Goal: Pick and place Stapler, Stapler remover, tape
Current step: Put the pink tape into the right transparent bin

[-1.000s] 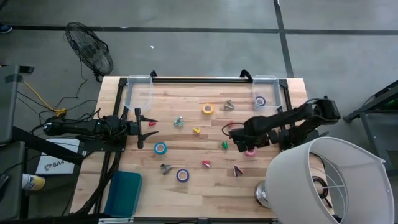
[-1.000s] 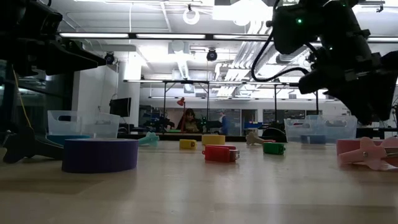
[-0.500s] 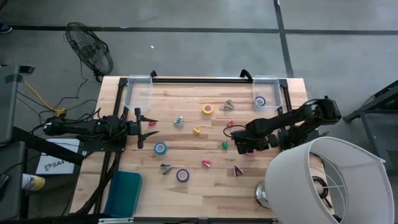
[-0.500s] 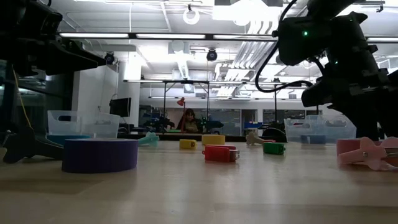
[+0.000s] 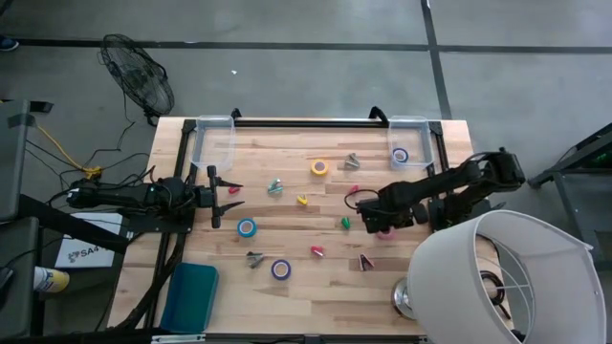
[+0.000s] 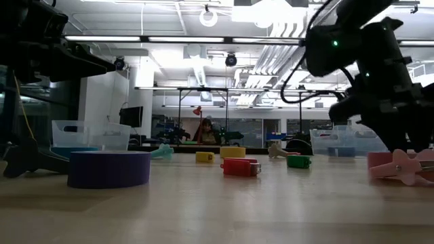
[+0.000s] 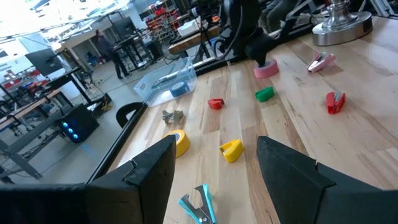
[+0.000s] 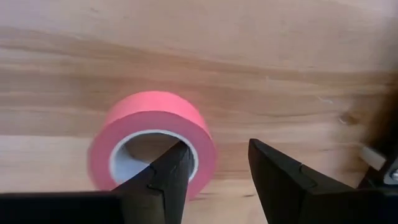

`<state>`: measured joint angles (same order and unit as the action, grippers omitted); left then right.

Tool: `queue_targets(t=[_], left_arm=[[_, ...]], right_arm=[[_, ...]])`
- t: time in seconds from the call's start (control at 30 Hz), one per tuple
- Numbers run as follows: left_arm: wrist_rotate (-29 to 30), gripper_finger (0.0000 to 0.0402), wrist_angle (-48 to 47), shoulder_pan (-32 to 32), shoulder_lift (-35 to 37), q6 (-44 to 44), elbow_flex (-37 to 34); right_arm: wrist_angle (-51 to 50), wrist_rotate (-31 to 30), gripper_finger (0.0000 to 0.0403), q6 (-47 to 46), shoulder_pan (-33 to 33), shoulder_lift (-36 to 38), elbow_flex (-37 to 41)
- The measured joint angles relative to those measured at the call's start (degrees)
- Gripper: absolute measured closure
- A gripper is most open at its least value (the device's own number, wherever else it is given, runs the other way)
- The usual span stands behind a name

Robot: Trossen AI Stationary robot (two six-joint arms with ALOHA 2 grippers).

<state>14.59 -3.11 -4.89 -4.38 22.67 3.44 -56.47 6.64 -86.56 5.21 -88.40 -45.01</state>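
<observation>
A pink tape roll [image 8: 152, 146] lies flat on the wooden table at the right [image 5: 385, 232]. My right gripper [image 8: 214, 180] is open just above it, pointing down, with one finger over the hollow centre and the other outside the wall. In the high view it is at the roll's far side. My left gripper [image 5: 229, 196] waits open and empty at the table's left. Yellow [image 5: 318, 167], blue [image 5: 247, 227] and purple [image 5: 280, 269] tape rolls lie flat on the table.
Small staplers, yellow [image 5: 302, 200], green [image 5: 345, 223] and red [image 5: 316, 251], and stapler removers [image 5: 364, 261] are scattered mid-table. Clear bins stand at the far left [image 5: 212, 134] and far right [image 5: 409, 143] corners. A white lamp [image 5: 497, 277] fills the near right corner.
My right gripper has gone down over the pink tape roll, staying open. The roll has not moved.
</observation>
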Motion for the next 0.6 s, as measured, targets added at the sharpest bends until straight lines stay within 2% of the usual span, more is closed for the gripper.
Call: queue_targets(t=[0.17,0.3,0.43,0.6], left_arm=[[0.0,0.0181,0.0,0.0,0.0,0.0,0.0],[0.0,0.0181,0.0,0.0,0.0,0.0,0.0],[0.0,0.0181,0.0,0.0,0.0,0.0,0.0],[0.0,0.0181,0.0,0.0,0.0,0.0,0.0]], right_arm=[[9.8,3.2,0.0247,-1.4,-0.1,0.3,4.5],[10.2,3.4,0.0258,-1.9,-0.4,0.3,4.7],[9.2,2.9,0.0284,-0.3,-1.2,0.5,4.5],[9.8,0.4,0.0338,1.5,-3.0,1.9,4.6]])
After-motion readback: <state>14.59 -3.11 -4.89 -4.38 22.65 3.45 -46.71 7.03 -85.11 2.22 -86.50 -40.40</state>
